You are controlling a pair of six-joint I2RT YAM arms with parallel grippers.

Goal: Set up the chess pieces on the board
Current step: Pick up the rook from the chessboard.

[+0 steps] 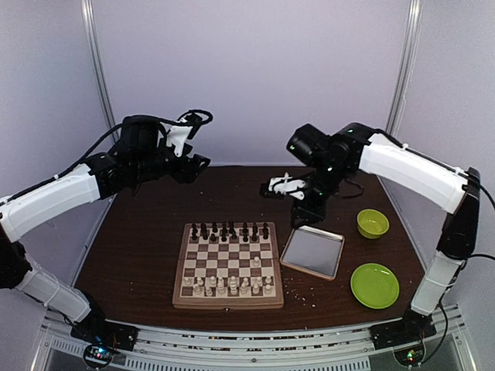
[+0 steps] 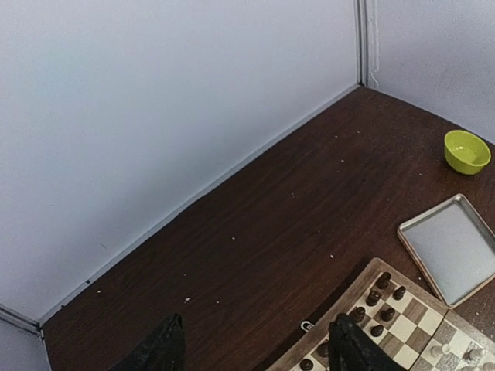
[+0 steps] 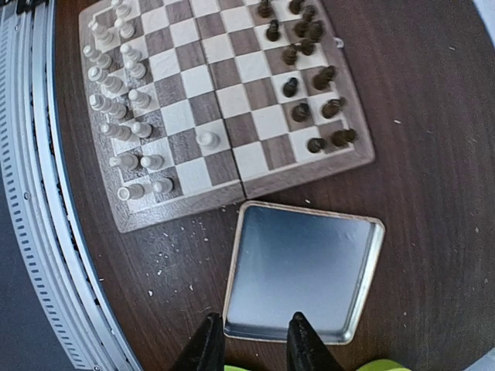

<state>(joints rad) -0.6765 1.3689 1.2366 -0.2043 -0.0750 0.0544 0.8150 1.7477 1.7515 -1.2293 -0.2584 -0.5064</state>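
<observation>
The board (image 1: pixel 180 272) lies at the table's middle, and it also shows in the right wrist view (image 3: pixel 309 171) and the left wrist view (image 2: pixel 340 318). Cream-white chess pieces (image 1: pixel 228 286) (image 3: pixel 116 100) fill its near rows. One white piece (image 3: pixel 207 140) stands alone further in. Dark pieces (image 1: pixel 230 230) (image 3: pixel 309 69) line the far side. My right gripper (image 1: pixel 305 216) (image 3: pixel 255 349) hangs over a metal tray (image 3: pixel 302 270), open, with nothing between its fingers. High over the back left of the table, my left gripper (image 1: pixel 198 164) (image 2: pixel 255 352) is wide open and holds nothing.
The metal tray (image 1: pixel 312 252) sits right of the board. A green bowl (image 1: pixel 373 223) and a green plate (image 1: pixel 375 285) are further right. Pale crumbs dot the dark table near the tray and behind the board. Walls close in the back and both sides.
</observation>
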